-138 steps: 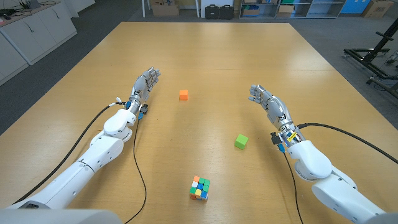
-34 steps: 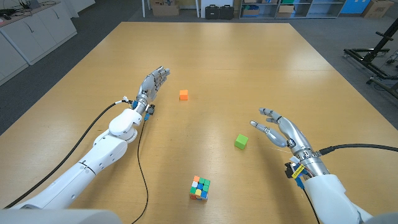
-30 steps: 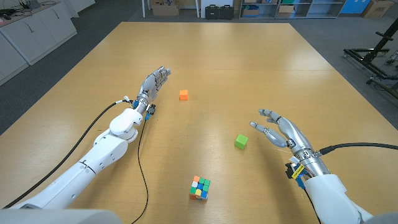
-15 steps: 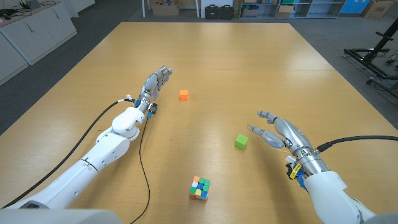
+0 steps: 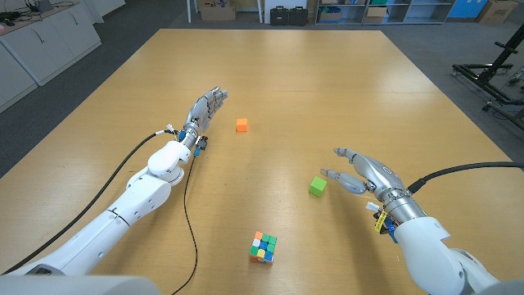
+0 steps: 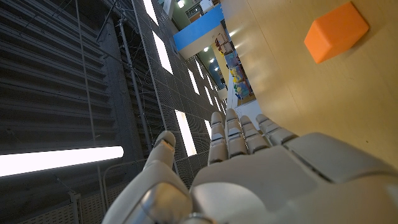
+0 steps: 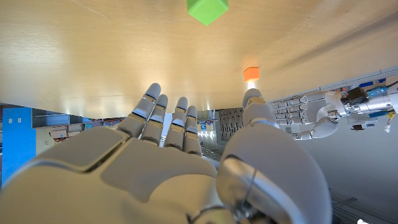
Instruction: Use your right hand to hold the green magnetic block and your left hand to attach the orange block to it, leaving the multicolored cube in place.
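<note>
Green block [image 5: 317, 186] just beside open right hand [image 5: 357, 173] fingertips.

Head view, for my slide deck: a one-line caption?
Open right robot hand nears green block; orange block and multicolored cube sit untouched.

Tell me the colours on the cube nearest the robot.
The multicolored cube shows orange, green, white, blue and yellow squares, best seen in the head view.

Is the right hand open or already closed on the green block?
Open: the right hand has fingers spread beside the green block, not touching it.
</note>
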